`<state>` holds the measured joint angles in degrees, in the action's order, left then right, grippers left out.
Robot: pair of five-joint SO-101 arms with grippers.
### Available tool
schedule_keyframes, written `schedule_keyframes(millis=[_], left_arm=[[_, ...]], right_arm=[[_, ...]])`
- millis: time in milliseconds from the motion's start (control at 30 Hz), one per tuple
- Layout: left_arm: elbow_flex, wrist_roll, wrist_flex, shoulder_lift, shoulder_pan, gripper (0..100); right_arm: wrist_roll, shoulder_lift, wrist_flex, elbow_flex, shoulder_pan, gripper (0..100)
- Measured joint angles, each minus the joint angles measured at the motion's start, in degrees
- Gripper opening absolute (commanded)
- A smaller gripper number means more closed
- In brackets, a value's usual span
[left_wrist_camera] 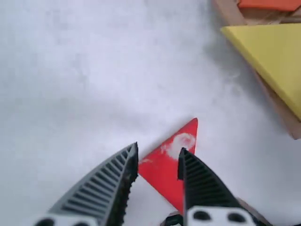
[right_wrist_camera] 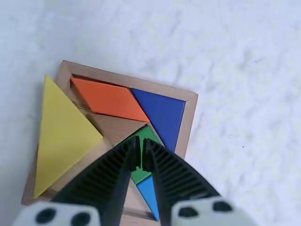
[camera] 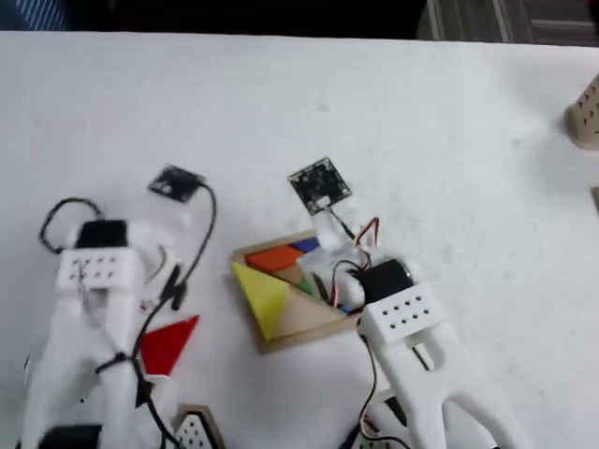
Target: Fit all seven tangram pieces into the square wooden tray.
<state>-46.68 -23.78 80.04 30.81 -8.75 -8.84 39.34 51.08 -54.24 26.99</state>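
Where the left gripper [left_wrist_camera: 157,149] gapes open, the red triangle [left_wrist_camera: 162,173] lies between its jaws.

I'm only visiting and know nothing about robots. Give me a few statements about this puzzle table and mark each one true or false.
1. The red triangle lies on the table, outside the wooden tray. True.
2. The yellow triangle is the smallest piece in the tray. False: it is the largest one there.
3. The orange piece lies beside the blue triangle. True.
4. The left tool is clamped shut. False: it is open, above the red triangle.
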Motion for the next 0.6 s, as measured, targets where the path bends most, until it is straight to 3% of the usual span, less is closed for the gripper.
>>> schedule_keyframes(millis=[167, 267, 433, 533, 600], left_arm=[[0.09, -0.53, 5.45, 5.89, -5.27, 11], [0.09, -7.82, 9.41, 5.89, -5.63, 12], [-3.08, -18.64, 8.0, 0.44, -5.71, 11], [-5.71, -26.29, 7.03, -4.31, -5.71, 2], [-7.91, -31.47, 6.95, -6.51, -5.71, 3]], right_arm=[[0.0, 0.0, 0.0, 0.0, 0.0, 1.8], [0.0, 0.0, 0.0, 0.0, 0.0, 1.8], [0.0, 0.0, 0.0, 0.0, 0.0, 1.8], [0.0, 0.0, 0.0, 0.0, 0.0, 1.8], [0.0, 0.0, 0.0, 0.0, 0.0, 1.8]])
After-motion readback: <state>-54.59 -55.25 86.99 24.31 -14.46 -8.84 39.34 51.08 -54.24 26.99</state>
